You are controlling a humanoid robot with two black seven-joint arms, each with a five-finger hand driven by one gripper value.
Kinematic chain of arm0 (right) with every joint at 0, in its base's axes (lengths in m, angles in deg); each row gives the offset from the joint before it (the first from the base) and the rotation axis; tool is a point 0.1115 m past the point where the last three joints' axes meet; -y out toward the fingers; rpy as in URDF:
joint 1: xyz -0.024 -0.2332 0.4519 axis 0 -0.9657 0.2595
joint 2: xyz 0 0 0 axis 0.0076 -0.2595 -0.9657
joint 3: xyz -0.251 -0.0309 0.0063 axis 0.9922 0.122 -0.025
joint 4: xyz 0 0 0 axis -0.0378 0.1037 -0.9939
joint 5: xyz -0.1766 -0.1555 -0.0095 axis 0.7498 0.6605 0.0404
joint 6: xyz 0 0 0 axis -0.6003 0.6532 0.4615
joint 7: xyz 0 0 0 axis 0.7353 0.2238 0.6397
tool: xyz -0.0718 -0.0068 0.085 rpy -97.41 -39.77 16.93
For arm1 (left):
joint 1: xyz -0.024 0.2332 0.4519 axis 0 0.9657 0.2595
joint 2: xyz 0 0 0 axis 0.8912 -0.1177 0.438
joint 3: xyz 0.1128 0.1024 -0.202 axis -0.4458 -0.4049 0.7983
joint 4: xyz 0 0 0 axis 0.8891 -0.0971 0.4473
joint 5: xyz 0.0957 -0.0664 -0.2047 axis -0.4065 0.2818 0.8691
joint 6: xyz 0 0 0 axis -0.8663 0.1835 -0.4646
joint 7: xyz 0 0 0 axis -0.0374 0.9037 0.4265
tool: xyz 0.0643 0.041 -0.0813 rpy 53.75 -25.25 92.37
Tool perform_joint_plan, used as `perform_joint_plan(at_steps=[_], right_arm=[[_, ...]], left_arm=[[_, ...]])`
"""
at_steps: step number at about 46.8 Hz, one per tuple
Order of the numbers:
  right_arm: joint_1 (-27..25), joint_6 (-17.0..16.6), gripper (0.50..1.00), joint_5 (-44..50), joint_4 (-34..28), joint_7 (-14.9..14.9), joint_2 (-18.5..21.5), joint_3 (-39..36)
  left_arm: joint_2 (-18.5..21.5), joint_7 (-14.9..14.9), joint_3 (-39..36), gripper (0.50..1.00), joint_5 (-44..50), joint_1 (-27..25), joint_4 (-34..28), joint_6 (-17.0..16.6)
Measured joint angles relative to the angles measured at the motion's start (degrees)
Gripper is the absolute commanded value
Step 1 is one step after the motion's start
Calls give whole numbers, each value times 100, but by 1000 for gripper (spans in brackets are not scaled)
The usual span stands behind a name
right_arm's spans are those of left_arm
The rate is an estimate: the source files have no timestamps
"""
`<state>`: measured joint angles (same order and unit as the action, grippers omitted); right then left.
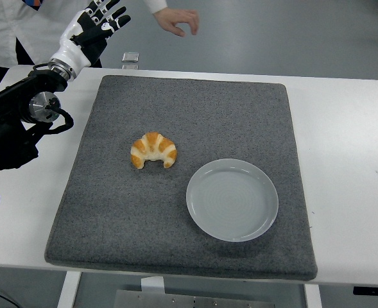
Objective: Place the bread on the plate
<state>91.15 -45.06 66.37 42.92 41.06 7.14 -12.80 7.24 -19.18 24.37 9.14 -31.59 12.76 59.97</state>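
A golden croissant (153, 150) lies on the grey mat (182, 109), left of centre. A pale grey plate (232, 199) sits on the mat to the croissant's lower right, with nothing on it. My left hand (97, 24) is raised at the far left above the table's back edge, well away from the croissant, its fingers spread and holding nothing. My right arm is out of view.
The mat covers most of the white table (349, 141). A small metal object (130, 57) lies beyond the table's back edge. A person in a white sleeve stands at the top, one hand (177, 20) hanging above the far edge.
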Motion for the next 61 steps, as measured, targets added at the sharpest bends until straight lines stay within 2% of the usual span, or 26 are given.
perform_joint_plan(at_steps=[61], right_arm=[[0, 0, 930, 0, 0, 0, 0, 0]], left_arm=[[-8, 0, 19, 992, 81, -22, 3, -72]])
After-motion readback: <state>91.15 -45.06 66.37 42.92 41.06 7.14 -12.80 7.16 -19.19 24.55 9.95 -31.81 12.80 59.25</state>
